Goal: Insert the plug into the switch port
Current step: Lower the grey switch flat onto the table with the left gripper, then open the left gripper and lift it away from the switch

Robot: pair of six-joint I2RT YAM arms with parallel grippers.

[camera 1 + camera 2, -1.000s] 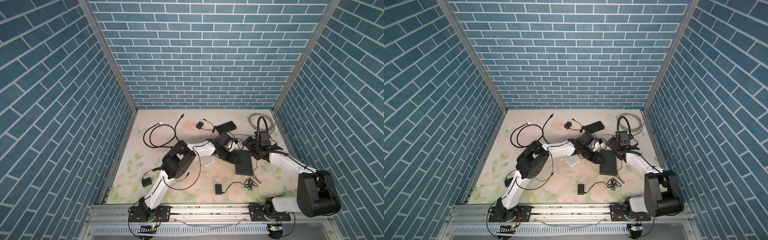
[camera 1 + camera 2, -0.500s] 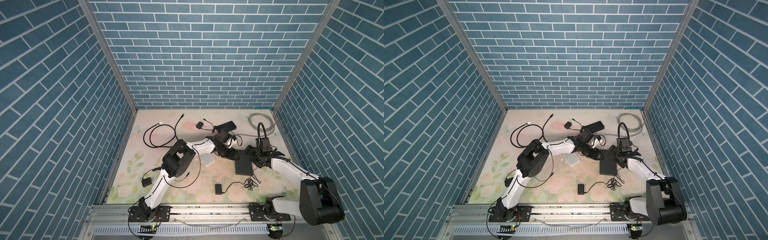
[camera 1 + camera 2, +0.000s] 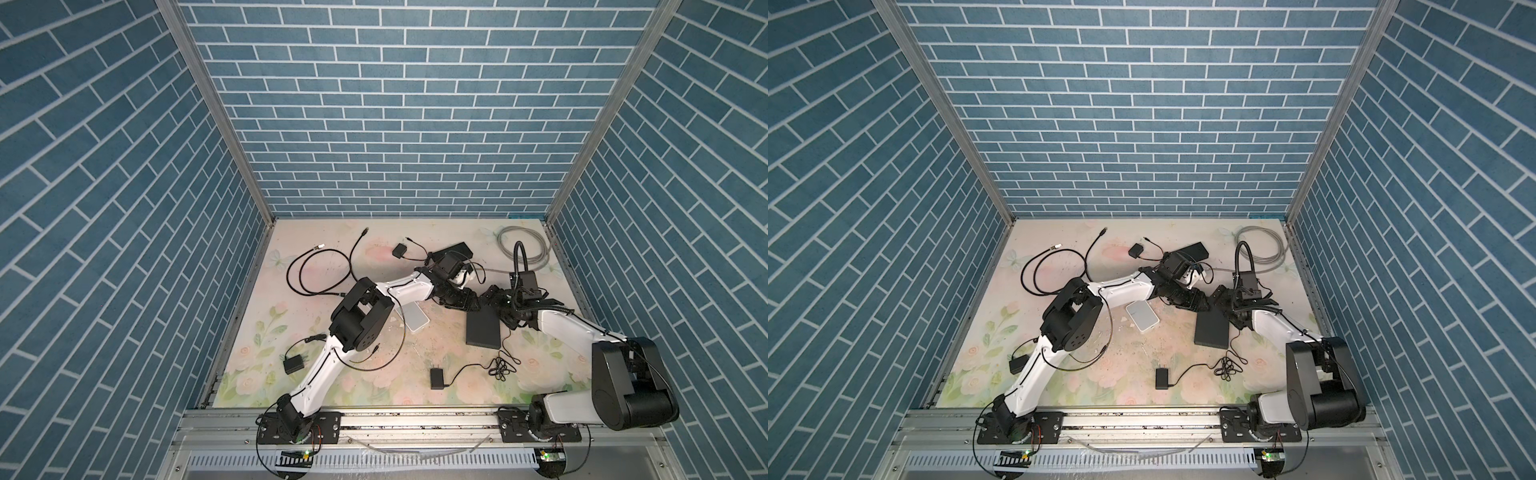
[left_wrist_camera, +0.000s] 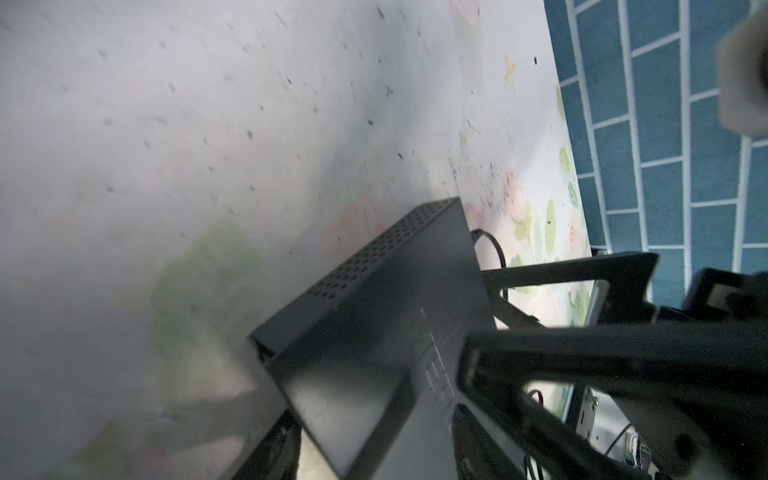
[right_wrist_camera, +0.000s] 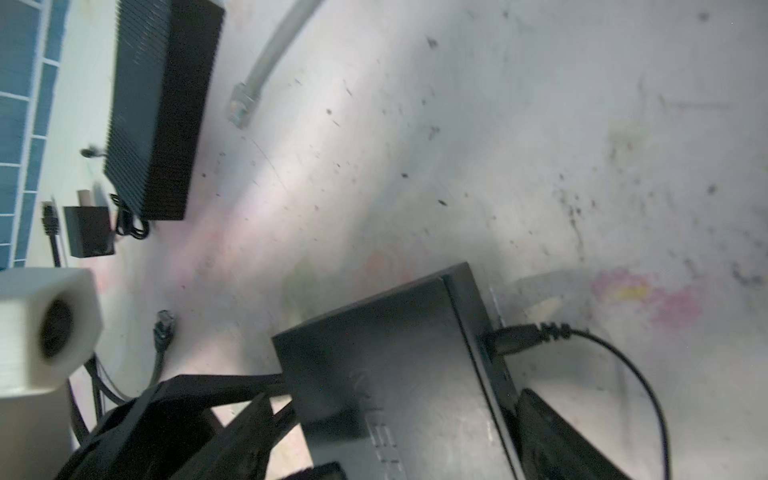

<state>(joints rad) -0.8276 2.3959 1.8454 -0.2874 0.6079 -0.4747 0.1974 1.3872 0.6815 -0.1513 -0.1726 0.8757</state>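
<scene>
walls (image 3: 395, 104): three, at the back and both sides, papered in blue brick with white joints.
posts (image 3: 220, 112): bare metal, running up the two back corners.
surface (image 3: 395, 399): pale mat printed with pink flowers and green leaves, shown in both top views (image 3: 1121, 390). The wrist views show dark specks and scuffs across it.
rail (image 3: 415, 428): metal, along the front edge, carrying both arm bases.
switch (image 3: 482, 330): flat black box lying on the surface right of centre, in both top views (image 3: 1212, 330). It has vent holes along one side (image 4: 374, 332), and a black lead (image 5: 515, 338) is plugged into its edge.
plug (image 5: 242, 102): clear, on the end of the grey cable, lying on the surface near the finned brick (image 5: 158, 108) and well apart from the switch.
grey cable (image 3: 524, 249): coiled in the back right corner.
left fingers (image 4: 623, 357): apart, with the switch's far end between them. I cannot tell whether they pinch it.
right fingers (image 5: 561, 440): spread wide at the same end, one beside the edge that has the lead.
white box (image 3: 413, 320): flat on the surface, near the middle.
black cables (image 3: 316, 270): looped at the back left.
adapter (image 3: 437, 379): near the front, its thin cord bunched beside it.
</scene>
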